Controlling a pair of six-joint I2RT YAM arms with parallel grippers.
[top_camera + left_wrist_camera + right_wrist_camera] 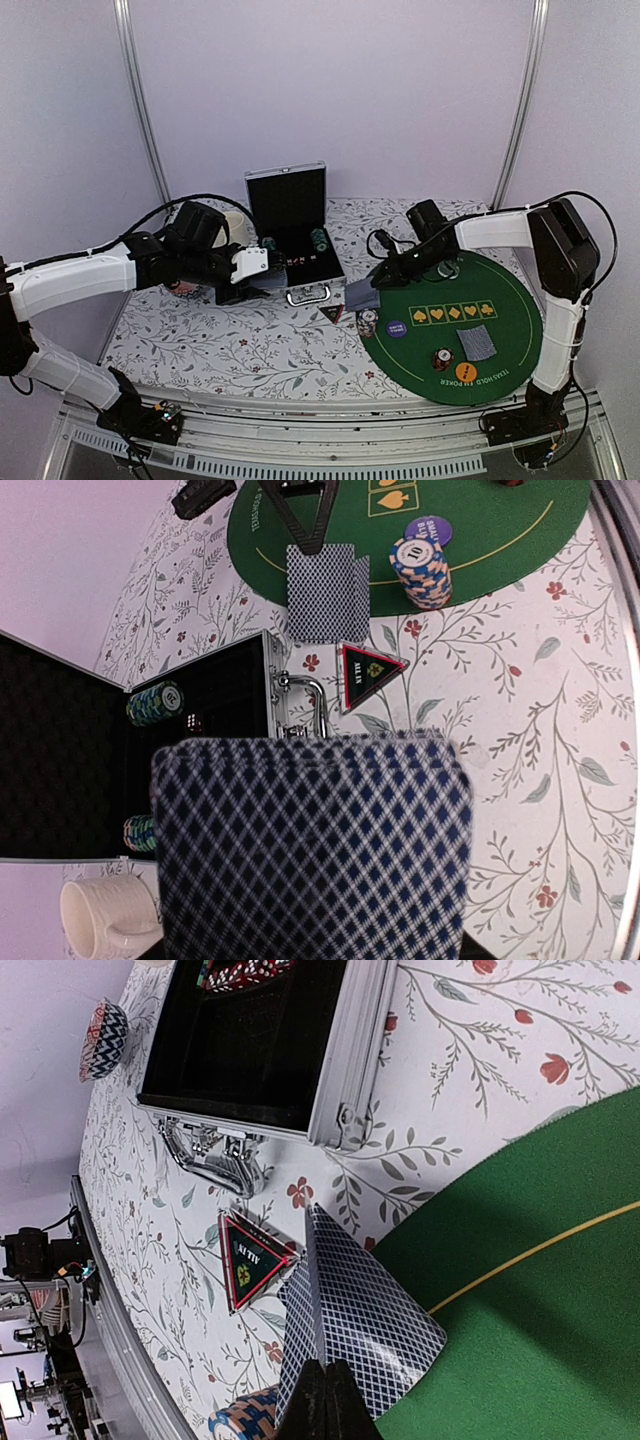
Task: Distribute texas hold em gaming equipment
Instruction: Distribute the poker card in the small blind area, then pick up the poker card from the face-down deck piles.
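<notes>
Jaws of the right gripper [325, 1375] clench a blue-backed card [350, 1305] over the green mat's [540, 1290] left edge. Left gripper [256, 276] grasps a card deck [310, 845] left of the mat. Triangular marker [367, 672] lies just off that edge.

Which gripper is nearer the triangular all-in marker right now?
Right. The right gripper holds a card just beside the all-in marker at the mat's edge; the left gripper, holding cards, sits past the case handle.

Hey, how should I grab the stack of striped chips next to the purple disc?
Probably from straight above, pinching the chip stack across its round sides, low enough to catch every chip. It stands upright, and the purple disc lies close beside it, so avoid that side.
</notes>
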